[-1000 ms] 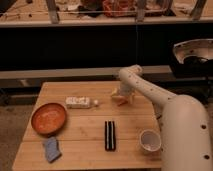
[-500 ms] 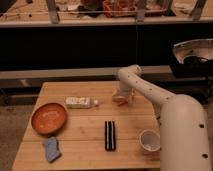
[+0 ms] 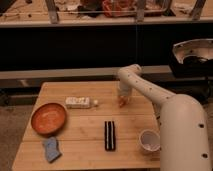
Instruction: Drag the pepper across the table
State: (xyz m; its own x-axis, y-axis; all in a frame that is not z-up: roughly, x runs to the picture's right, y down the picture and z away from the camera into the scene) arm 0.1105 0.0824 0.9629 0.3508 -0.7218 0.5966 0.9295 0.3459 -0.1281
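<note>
You had the white arm (image 3: 150, 92) reaching from the robot's body at the right of the view across to the far right part of the tabletop (image 3: 85, 132). The gripper (image 3: 122, 100) was pointed down and sat low over the planks, just at the pepper (image 3: 121, 103). Only a small orange patch of the pepper showed beneath the gripper tip, resting on or right at the wood surface. The gripper covered most of it, so you could not tell which way its long axis ran or where the stem end pointed. Whether the gripper was spread, pressed together or pinching the pepper could not be told either, since the wrist hid that part.

To the left of the gripper, near the middle of the far half of the tabletop, a small white packet (image 3: 78, 102) lay flat with its long side running left to right, and a small pale round thing (image 3: 96, 103) sat just beside its right end. The orange-brown bowl (image 3: 48, 118) stood at the left side. A blue crumpled cloth (image 3: 51, 149) lay near the front left corner, below the bowl. A dark rectangular bar (image 3: 110, 135) lay in the middle front, its long side running front to back. A white cup (image 3: 148, 140) stood upright at the front right, close to the robot's body.
</note>
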